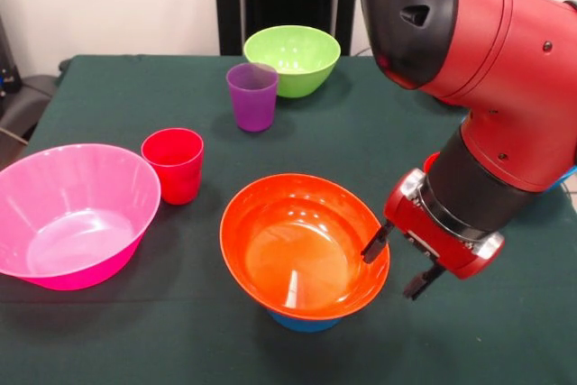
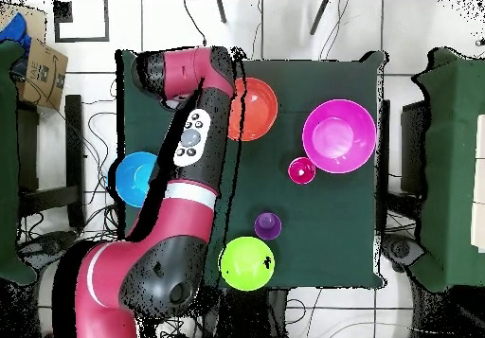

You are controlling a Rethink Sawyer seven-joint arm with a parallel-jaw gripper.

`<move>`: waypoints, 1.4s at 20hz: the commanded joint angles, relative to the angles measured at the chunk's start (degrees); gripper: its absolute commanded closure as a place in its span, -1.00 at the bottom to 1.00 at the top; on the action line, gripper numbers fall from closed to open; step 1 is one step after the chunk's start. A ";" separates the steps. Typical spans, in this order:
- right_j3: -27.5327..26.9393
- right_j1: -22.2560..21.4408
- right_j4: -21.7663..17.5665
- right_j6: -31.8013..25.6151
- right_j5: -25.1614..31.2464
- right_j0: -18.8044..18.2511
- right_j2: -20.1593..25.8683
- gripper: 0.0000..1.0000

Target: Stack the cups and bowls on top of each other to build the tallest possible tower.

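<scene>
Two cups [image 1: 251,96] [image 1: 173,164], pink bowl [image 1: 72,215], green bowl [image 1: 292,59] apart from orange bowl [image 1: 304,245]

Nothing in the front view carries readable writing. In the overhead view, a brown cardboard box [image 2: 40,67] at the upper left, off the table, bears dark printed lettering on its side, but the letters are too small and blurred to make out. The cups, the bowls and the arm's red shell show no labels, brand marks or numbers that can be read.
</scene>
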 commanded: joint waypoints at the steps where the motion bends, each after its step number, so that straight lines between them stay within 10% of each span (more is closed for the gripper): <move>1: -0.08 -0.20 -0.49 -8.34 4.16 -1.32 7.87 -1.00; 28: 1.19 2.62 -6.97 -8.23 -0.71 -0.52 3.95 -1.00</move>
